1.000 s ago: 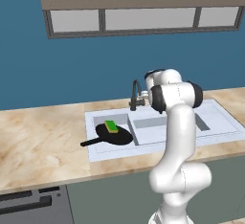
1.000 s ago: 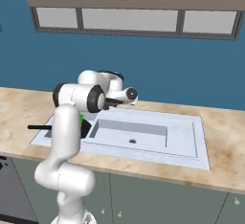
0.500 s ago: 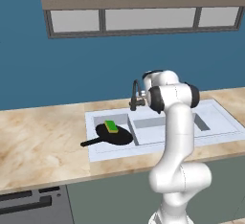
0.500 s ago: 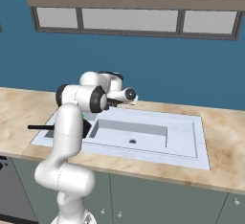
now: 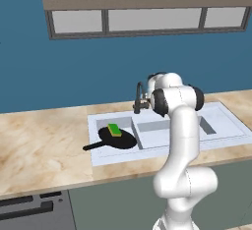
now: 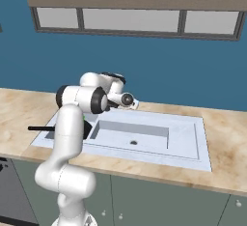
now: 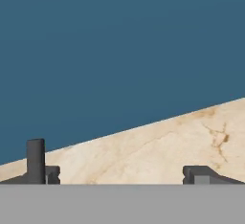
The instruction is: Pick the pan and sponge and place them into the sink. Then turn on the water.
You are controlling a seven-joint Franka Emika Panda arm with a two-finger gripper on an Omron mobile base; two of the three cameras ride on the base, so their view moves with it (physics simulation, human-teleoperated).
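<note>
The pan (image 5: 117, 138) is seen lying in the left basin of the sink (image 5: 226, 124), with the sponge (image 5: 114, 130) resting on it. Little change is noted over the last second: the gripper (image 7: 119, 175) is kept by the faucet (image 5: 139, 98), fingers spread wide and empty. No water is seen, so only that step is judged outstanding.

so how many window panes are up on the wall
3, side by side in one dark-framed strip on the blue wall above the sink: left pane, middle pane, right pane.

- We find no readable text, label, brand, number or sign on any surface here; every surface we can see is plain and unmarked.
</note>
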